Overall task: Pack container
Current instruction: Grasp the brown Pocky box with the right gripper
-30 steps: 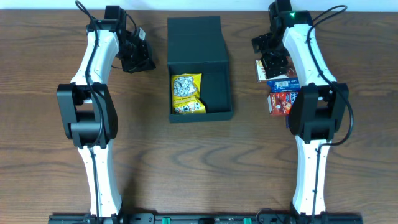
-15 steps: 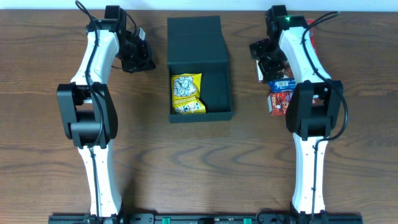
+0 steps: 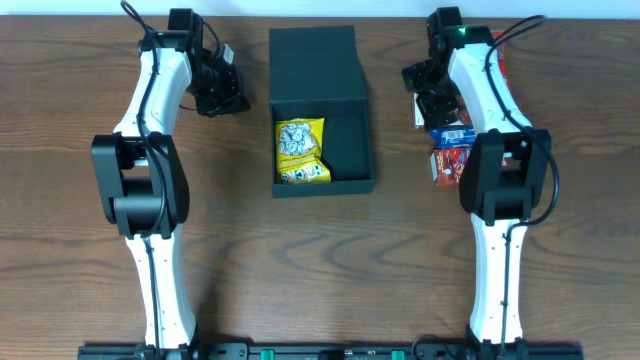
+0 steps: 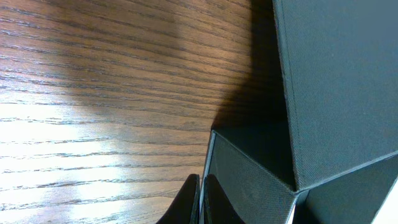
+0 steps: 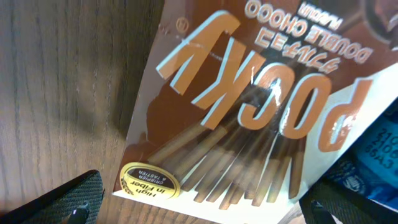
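We see the left gripper point(image 4: 200, 200) pinched narrow, fingertips all but touching, nothing between them. It sits low over the brown wood-grain table point(image 3: 320, 260). The dark teal-black matte cardboard container point(image 3: 348, 140) is just right of this gripper; in the left wrist view the box's near corner is close to the fingertips, but we can't tell if they touch. The hinged flap lid point(image 3: 312, 62) is open, folded back on the far side. A yellow printed snack packet point(image 3: 300, 150) lies flat in the half of the box nearer this gripper.

The right gripper point(image 5: 208, 204) is spread wide, one finger on each side of a brown and white flat cardboard Pocky box point(image 5: 249, 106) directly below it. Contact with the box: can't tell. The container is well to this gripper's left, with bare table between. A blue snack packet point(image 3: 455, 133) lies just behind the gripper, toward the arm's base, and a red snack packet point(image 3: 450, 163) lies beyond that.
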Controlling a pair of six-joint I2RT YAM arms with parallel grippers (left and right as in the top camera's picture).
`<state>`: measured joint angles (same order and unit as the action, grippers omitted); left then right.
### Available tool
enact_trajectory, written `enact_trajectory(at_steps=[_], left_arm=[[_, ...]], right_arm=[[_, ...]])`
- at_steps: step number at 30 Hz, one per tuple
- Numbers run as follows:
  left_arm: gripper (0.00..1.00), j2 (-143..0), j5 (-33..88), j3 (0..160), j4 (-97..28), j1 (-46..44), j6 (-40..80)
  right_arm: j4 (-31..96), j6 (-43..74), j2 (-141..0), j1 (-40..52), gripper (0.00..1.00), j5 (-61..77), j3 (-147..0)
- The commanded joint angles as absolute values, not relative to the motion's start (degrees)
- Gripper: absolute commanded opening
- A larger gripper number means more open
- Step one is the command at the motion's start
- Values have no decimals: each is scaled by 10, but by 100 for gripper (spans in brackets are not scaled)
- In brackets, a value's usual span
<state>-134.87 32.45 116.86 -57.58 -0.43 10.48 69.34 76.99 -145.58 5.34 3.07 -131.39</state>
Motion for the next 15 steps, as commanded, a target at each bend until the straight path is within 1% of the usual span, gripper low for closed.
enact_trajectory(at_steps=[1,9,15], left_arm=[[6,-1344,326,1168,-575,-3,103],[6,-1344,326,1168,-575,-3,103],[6,-1344,326,1168,-575,-3,103]], right_arm=[[693,774,-1464,48,99,8,-1312],[696,825,-1464,48,99,3,-1312],[703,930,-1464,48,99,17,-1312]])
